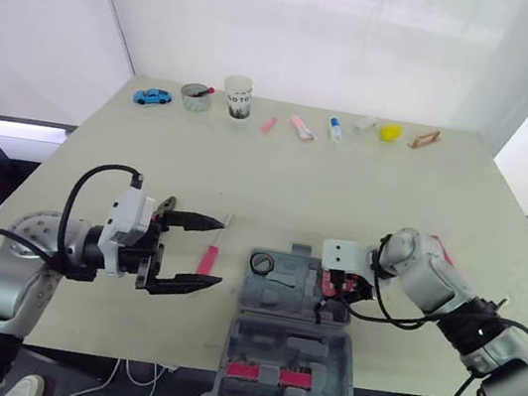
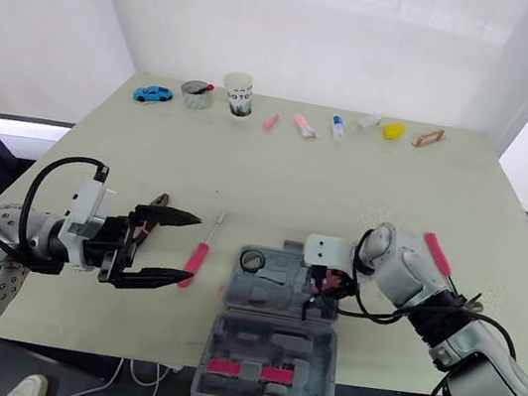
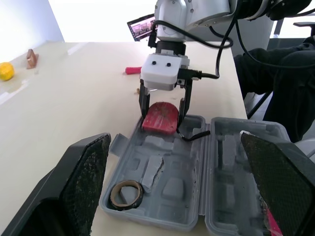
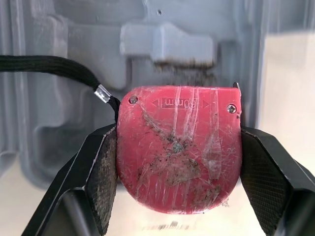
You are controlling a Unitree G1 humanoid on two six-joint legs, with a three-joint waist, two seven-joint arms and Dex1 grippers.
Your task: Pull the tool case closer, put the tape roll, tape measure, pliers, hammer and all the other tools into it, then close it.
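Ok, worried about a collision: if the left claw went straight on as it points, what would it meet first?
Probably the open tool case, near the tape roll. The red screwdriver lies between the left claw's open fingers, but perhaps below its path; height is unclear.

Beige table (image 1: 345, 191) in front of me. Far edge, row L to R: blue toy car (image 1: 152, 97), round tin (image 1: 196, 97), white cup (image 1: 238, 96), pink stick (image 1: 269, 124), pink tube (image 1: 301, 128), small bottle (image 1: 335, 128), white bit (image 1: 364, 124), yellow lump (image 1: 390, 133), brown thing (image 1: 424, 139). Front edge, centre: grey case (image 1: 290, 348), lying open. Just L of it: red-handled screwdriver (image 1: 208, 258). R side: red stick (image 2: 435, 252).
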